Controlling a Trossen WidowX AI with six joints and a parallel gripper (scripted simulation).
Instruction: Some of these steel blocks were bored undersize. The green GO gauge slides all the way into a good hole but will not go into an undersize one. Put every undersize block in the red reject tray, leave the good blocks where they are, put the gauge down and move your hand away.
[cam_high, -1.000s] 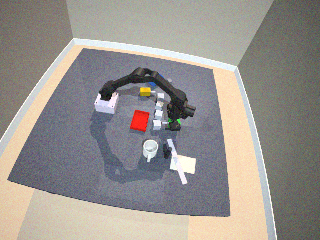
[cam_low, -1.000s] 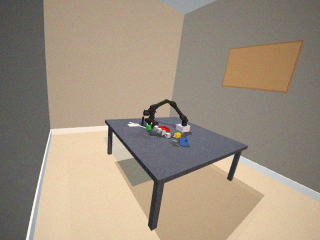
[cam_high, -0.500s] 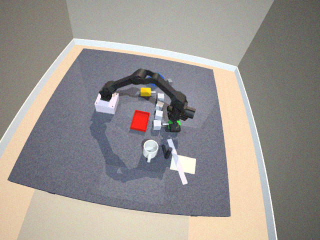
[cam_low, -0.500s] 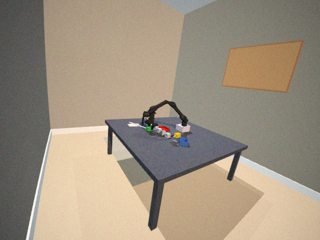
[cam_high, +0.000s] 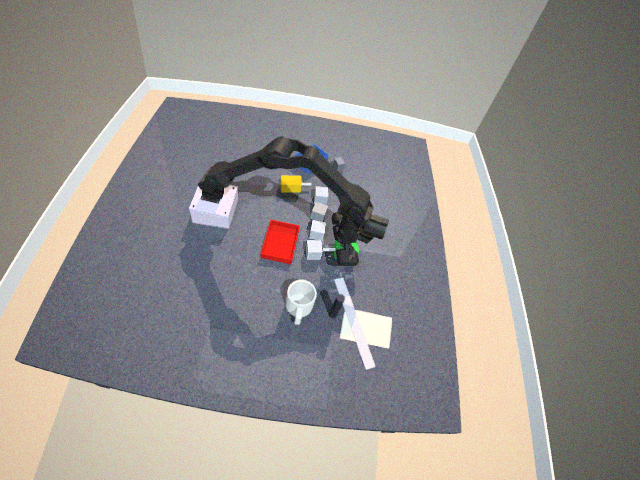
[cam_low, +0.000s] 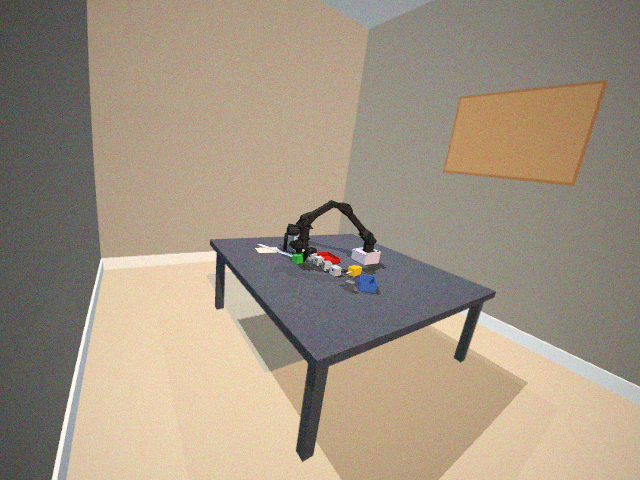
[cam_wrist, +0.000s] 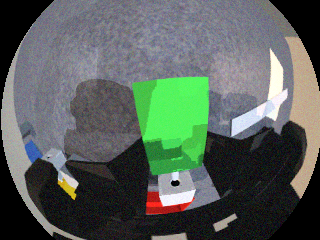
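white mug (cam_high: 300, 298) near red tray (cam_high: 279, 241) (cam_low: 328, 257), passable gap between, block row (cam_high: 317, 229) (cam_low: 326, 265) alongside
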